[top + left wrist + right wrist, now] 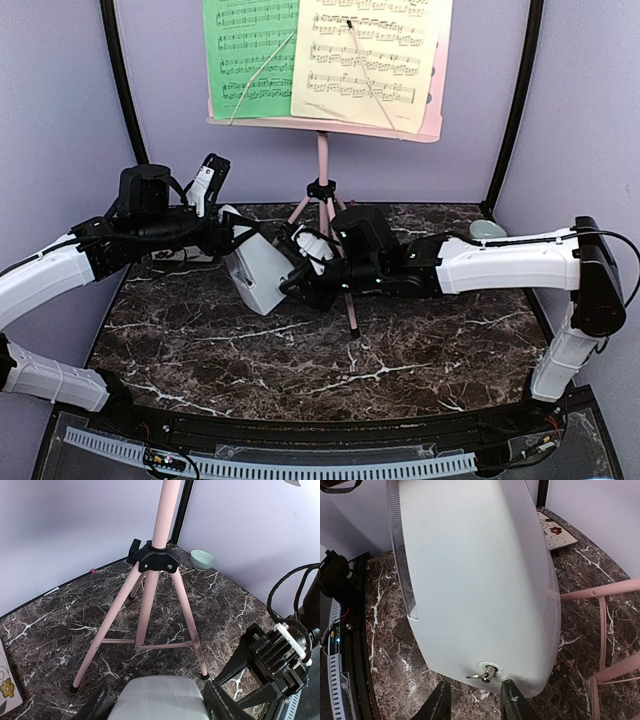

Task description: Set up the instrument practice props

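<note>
The metronome [256,272] sits between the two arms over the middle of the marble table [300,370], and the grippers hide much of it. Its lower edge is clear of the marble. It is tilted rather than upright. In the overhead view its long axis runs from far left to near right, but which end is the narrow top is hard to tell.

The left gripper [157,702] has the body clamped, one dark finger [97,707] pressed against each side. The right wrist view shows the white casing up close, with a small metal winding key [487,672] low on it. The right gripper [475,692] has its fingers [440,705] a narrow gap apart, empty, with the key just beyond the tips. Whether they touch the casing cannot be told.

A flower-patterned card [7,685] lies flat by the left edge, mostly cut off.

Behind the arms the pink music stand [323,160] stands upright at the back centre, tripod legs spread. One leg passes under the right gripper. Its desk is cropped at the top and carries a green page [250,55] on the left, overlapped by a pale-yellow page [365,60].

A pale-green bowl [203,559] sits in the far right corner.
</note>
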Action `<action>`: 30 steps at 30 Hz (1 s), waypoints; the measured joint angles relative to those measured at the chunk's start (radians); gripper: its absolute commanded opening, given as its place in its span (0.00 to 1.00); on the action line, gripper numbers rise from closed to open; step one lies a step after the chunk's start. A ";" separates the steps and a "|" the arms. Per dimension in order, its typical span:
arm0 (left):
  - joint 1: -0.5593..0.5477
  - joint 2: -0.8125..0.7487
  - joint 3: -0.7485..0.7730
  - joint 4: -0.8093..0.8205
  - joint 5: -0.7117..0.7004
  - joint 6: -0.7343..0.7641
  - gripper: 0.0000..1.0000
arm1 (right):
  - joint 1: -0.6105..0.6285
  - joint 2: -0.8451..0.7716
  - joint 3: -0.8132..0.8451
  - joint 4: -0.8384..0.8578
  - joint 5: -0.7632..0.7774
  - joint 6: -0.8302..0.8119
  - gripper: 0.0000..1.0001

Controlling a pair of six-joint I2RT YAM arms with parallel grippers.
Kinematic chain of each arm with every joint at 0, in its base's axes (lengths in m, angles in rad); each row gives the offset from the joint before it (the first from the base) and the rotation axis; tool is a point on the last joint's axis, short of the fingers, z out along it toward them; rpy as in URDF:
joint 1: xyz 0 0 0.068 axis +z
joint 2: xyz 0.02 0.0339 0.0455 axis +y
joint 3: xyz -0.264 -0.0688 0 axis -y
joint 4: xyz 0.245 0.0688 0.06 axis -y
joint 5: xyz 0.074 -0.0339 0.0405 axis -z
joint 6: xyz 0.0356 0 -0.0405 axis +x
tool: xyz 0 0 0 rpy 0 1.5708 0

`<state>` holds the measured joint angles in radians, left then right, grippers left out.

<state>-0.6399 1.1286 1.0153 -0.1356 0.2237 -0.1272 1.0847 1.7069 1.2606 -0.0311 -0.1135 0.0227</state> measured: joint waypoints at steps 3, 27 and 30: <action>0.000 0.000 0.000 0.000 -0.001 0.000 0.00 | 0.000 0.000 0.000 -0.003 0.017 0.022 0.48; -0.037 -0.002 -0.034 0.060 -0.223 -0.087 0.00 | 0.029 0.128 0.125 0.000 0.257 0.307 0.31; -0.037 -0.002 -0.034 0.060 -0.227 -0.087 0.00 | 0.029 0.128 0.126 -0.003 0.286 0.320 0.22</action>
<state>-0.6773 1.1271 0.9810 -0.0757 -0.0029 -0.2138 1.1137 1.8347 1.3861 -0.0338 0.1726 0.3424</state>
